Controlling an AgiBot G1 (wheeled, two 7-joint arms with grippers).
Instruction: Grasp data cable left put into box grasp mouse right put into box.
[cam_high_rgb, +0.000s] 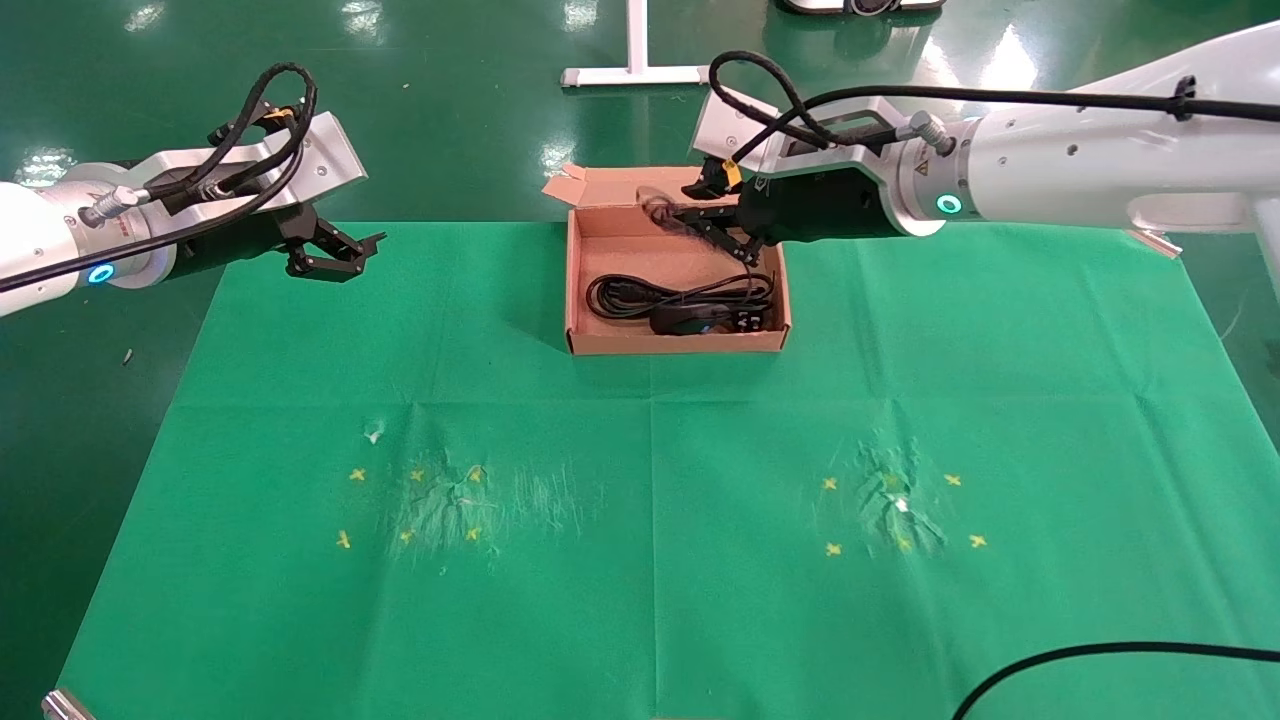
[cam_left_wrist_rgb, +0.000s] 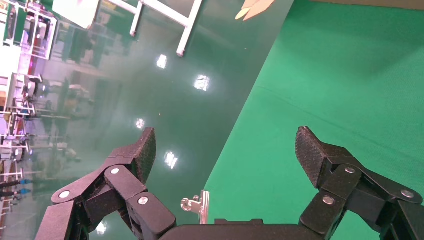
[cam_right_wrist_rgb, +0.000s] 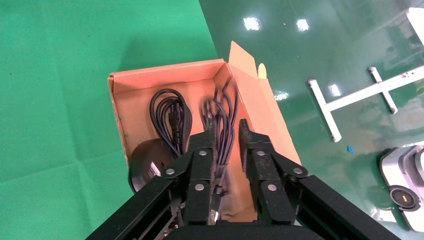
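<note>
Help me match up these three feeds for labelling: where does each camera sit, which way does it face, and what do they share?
Head view: on the robot's head, looking forward and down at the green cloth, the box and both arms.
Left wrist view: on the left arm, looking past the open left gripper at the cloth edge and floor.
Right wrist view: on the right arm, looking down past the right gripper, its fingers releasing the mouse cord over the box.
Shared: head and right wrist views both show the box, data cable and mouse.
</note>
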